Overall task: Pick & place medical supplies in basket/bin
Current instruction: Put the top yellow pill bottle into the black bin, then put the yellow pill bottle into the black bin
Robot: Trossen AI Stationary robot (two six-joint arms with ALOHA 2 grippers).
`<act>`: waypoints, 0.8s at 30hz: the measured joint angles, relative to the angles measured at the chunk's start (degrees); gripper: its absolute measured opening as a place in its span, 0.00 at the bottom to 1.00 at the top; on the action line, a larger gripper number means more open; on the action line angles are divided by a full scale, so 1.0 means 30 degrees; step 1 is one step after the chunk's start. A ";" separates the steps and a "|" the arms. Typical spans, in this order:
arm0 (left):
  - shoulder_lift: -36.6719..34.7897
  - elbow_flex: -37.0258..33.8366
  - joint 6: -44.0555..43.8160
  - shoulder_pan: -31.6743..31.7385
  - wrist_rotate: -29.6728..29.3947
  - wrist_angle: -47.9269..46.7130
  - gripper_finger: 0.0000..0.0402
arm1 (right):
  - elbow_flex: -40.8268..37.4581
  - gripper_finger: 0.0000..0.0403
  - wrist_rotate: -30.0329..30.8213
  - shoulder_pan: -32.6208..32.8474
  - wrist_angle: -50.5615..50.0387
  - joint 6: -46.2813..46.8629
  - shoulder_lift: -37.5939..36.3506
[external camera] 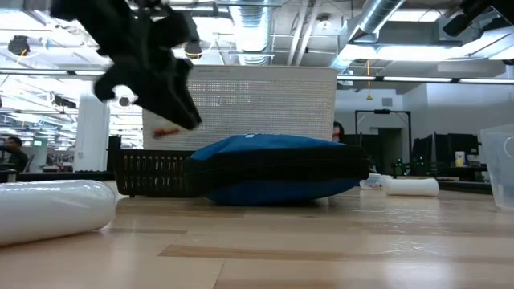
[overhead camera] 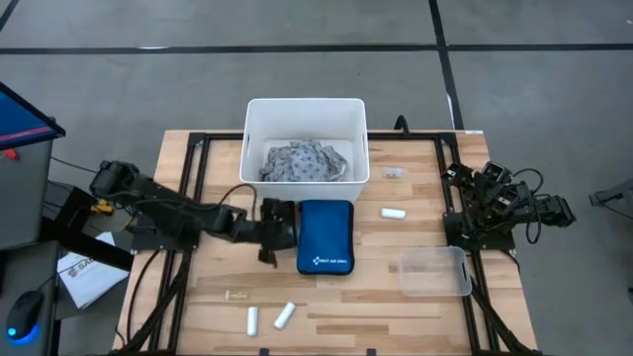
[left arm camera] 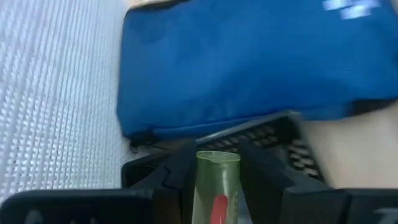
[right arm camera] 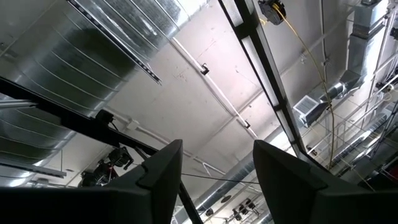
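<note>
My left gripper (overhead camera: 273, 231) hovers over a small black mesh basket (left arm camera: 273, 140) that stands against the left side of the blue zip pouch (overhead camera: 325, 235). It is shut on a small yellowish-green tube (left arm camera: 217, 180) with something red inside. The grey-and-white patterned cloth (overhead camera: 304, 162) lies in the white bin (overhead camera: 255, 138) at the far side. White rolls lie on the table: one (overhead camera: 394, 213) right of the pouch and two (overhead camera: 253, 319) (overhead camera: 284, 314) near the front edge. My right gripper (right arm camera: 217, 180) is open, folded back at the table's right and pointing at the ceiling. My left gripper pinches the yellowish-green tube between its two fingers (left arm camera: 180, 171), which lie along the tube's sides. The tube's far end (left arm camera: 217, 158) is about level with their tips. The fingers slant down toward the table's right. The tube is lifted clear above the black basket (external camera: 152, 172).
A clear plastic container (overhead camera: 435, 272) sits at the right front. A small tan piece (overhead camera: 235, 294) lies near the front rolls and another small item (overhead camera: 394, 173) right of the bin. In the low view a white roll (external camera: 48, 210) is close in the foreground.
</note>
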 joint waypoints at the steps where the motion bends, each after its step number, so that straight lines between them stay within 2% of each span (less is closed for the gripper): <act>1: 0.0311 0.0000 -0.0009 0.0222 -0.0010 0.0282 0.24 | 0.0000 0.48 0.0002 0.0003 0.0024 0.0000 0.0000; 6: 0.1530 -0.0014 -0.0019 0.0704 -0.0073 0.0860 0.26 | 0.0000 0.48 0.0002 0.0003 0.0076 0.0152 0.0000; 12: 0.1620 -0.0007 -0.0117 0.0740 -0.0151 0.0946 0.29 | 0.0000 0.48 -0.0005 0.0003 0.0076 0.0503 0.0000; 19: 0.0924 -0.0008 -0.0705 0.0740 -0.0176 0.1059 0.36 | 0.0000 0.48 -0.0013 0.0000 0.0040 0.0510 0.0000; 22: 0.0041 -0.0007 -0.0538 0.0549 -0.0061 0.0811 0.40 | 0.0000 0.48 -0.0014 -0.0001 -0.0014 0.0653 0.0000; 24: -0.1086 -0.0007 -0.0516 0.0213 0.0766 0.0096 0.41 | 0.0000 0.48 -0.0055 0.0003 -0.0009 0.0691 0.0000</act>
